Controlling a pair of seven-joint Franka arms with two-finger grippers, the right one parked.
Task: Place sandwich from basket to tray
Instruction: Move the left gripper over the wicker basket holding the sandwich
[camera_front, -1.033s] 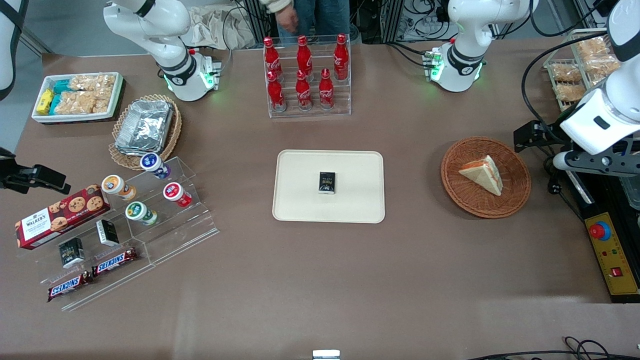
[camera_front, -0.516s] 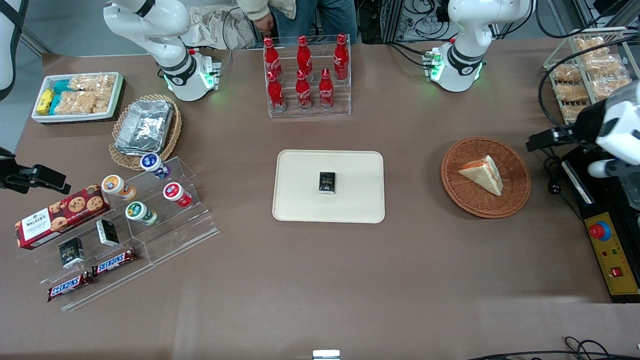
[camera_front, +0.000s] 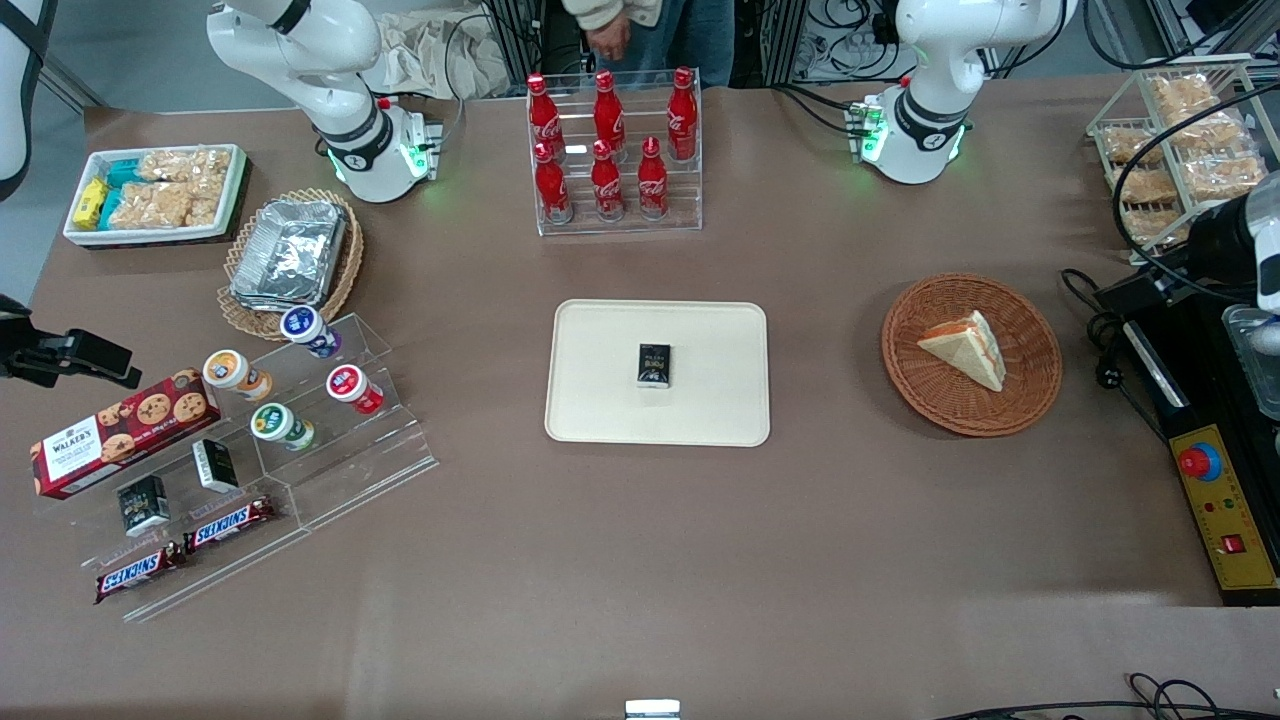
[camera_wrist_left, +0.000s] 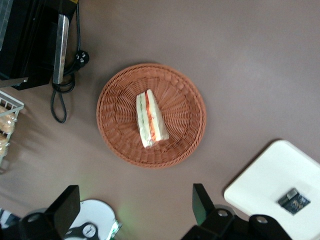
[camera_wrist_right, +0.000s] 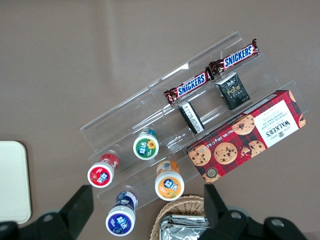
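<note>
The tray (camera_front: 657, 372) lies at table centre, carrying only a small dark packet (camera_front: 654, 364). At its 3 o'clock, well apart, the basket (camera_front: 1030, 405) holds the sandwich (camera_front: 966, 346), untouched. The gripper (camera_wrist_left: 135, 207) hangs high above the basket, fingers spread wide and empty. Nothing of the task is done; descent, grasp, transfer and release remain.

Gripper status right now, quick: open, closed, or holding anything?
Gripper: open, holding nothing, high above the table, with the sandwich lying untouched in the basket below.
</note>
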